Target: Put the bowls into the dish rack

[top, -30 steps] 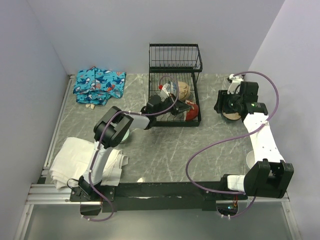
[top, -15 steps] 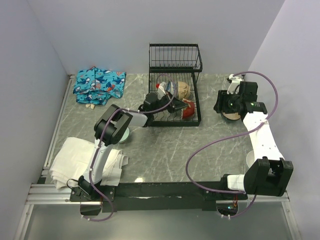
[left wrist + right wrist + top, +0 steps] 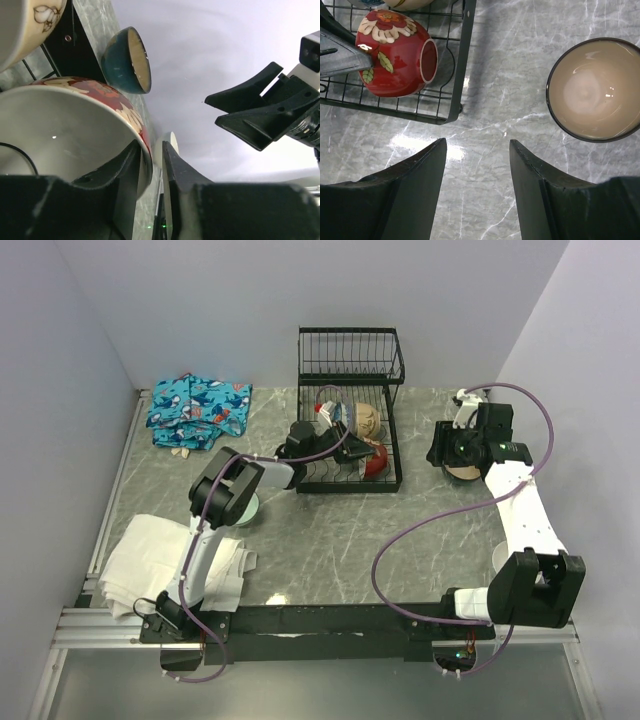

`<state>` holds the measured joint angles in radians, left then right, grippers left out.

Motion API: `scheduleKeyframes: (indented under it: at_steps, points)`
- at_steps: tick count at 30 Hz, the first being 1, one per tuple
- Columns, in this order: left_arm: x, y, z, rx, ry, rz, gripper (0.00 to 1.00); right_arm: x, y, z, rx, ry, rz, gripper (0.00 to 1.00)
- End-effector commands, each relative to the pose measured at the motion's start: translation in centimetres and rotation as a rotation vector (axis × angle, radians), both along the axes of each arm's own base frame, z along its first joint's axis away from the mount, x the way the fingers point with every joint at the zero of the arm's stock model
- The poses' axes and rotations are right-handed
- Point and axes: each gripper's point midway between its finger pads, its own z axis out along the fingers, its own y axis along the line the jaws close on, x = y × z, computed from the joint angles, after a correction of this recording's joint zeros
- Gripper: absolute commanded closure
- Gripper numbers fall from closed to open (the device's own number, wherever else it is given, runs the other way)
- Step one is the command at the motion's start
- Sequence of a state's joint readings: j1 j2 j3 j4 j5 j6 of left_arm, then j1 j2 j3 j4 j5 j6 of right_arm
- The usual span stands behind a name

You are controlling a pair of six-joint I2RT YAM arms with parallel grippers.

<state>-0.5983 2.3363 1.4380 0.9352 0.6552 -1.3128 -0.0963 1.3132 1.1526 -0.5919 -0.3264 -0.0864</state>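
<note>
The black wire dish rack (image 3: pixel 350 480) stands at the back centre. My left gripper (image 3: pixel 345 448) reaches into it. In the left wrist view it (image 3: pixel 150 160) is opening at the rim of a red floral bowl (image 3: pixel 65 135), one finger inside and one outside. That bowl lies on its side in the rack (image 3: pixel 395 55). A cream bowl (image 3: pixel 367 422) and a patterned bowl (image 3: pixel 335 412) sit behind it. My right gripper (image 3: pixel 477 150) is open and empty over the table. It is left of a dark-rimmed, cream-inside bowl (image 3: pixel 592 90).
A pale green bowl (image 3: pixel 248 508) sits partly under my left arm. A white bowl (image 3: pixel 500 558) sits by the right wall. A blue shark-print cloth (image 3: pixel 197 410) lies back left. A white towel (image 3: pixel 150 565) lies front left.
My left gripper has pulled back to the left inside the rack, and the red bowl has shifted left with it. The right arm has barely moved.
</note>
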Motion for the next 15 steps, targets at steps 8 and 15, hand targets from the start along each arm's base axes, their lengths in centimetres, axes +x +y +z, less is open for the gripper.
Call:
scheduleKeyframes:
  at_steps: [8,15]
  points:
    - [0.0,0.5,5.7,-0.008,-0.226,-0.025,0.54,1.4,0.0,1.8,0.019,-0.066,-0.005,0.39]
    - [-0.1,1.2,6.8,0.021,-0.275,-0.027,0.04,1.3,0.1,2.2,0.017,-0.079,0.000,0.39]
